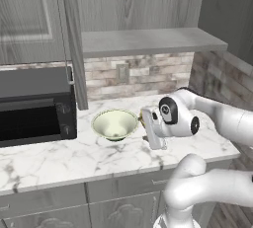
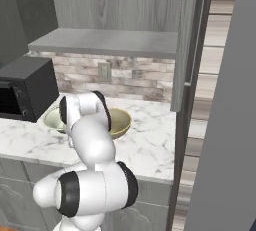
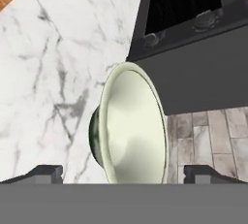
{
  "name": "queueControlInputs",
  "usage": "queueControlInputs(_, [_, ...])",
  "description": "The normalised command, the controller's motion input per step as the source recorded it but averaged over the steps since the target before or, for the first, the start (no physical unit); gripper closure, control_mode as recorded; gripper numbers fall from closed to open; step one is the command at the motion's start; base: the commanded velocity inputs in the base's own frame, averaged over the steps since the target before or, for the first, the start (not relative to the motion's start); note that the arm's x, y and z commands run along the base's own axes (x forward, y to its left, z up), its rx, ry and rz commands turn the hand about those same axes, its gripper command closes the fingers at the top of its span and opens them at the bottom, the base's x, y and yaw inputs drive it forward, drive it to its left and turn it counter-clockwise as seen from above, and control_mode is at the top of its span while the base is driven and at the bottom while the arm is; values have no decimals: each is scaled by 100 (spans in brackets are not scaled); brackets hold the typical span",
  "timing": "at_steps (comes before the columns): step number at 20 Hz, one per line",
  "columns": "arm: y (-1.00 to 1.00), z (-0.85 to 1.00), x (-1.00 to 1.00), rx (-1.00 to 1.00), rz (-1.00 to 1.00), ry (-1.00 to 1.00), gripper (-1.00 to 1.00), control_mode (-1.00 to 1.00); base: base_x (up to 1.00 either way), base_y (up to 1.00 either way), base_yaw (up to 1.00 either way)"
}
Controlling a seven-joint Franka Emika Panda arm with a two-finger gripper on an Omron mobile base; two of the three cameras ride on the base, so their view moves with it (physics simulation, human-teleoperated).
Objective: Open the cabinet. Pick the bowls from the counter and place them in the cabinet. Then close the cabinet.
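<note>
The cabinet stands open, its left door (image 1: 74, 39) and right door (image 2: 187, 45) swung out and the grey shelf (image 1: 148, 40) bare. A cream-white bowl (image 1: 114, 123) with a dark patterned outside sits on the marble counter (image 1: 59, 158). A plain tan bowl (image 2: 120, 120) sits just right of it, mostly hidden behind the arm in the left base view. My gripper (image 3: 125, 173) is open and low over the counter. Its fingertips (image 3: 46, 172) stand just right of the cream bowl (image 3: 131, 126), close to its rim and not touching.
A black microwave (image 1: 34, 106) stands on the counter left of the bowls, close to the cream one. Behind runs a brick backsplash (image 1: 143, 74) with an outlet. Base cabinets (image 1: 99, 202) lie under the counter edge. A tall grey panel (image 2: 225, 125) rises at the right.
</note>
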Motion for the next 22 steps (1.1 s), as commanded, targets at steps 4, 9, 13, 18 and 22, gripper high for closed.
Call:
queueControlInputs(4, [33,-12,29,-3,1,4,-100,-100,0,0,0])
queueControlInputs(9, [29,-16,32,-8,0,0,-100,-100,0,0,0])
queueControlInputs(13, [5,-19,16,-3,0,0,-100,-100,0,0,0])
queueControlInputs(18, [9,-29,8,0,0,1,-100,-100,0,0,0])
queueControlInputs(22, [10,-31,15,0,0,3,-100,-100,0,0,0])
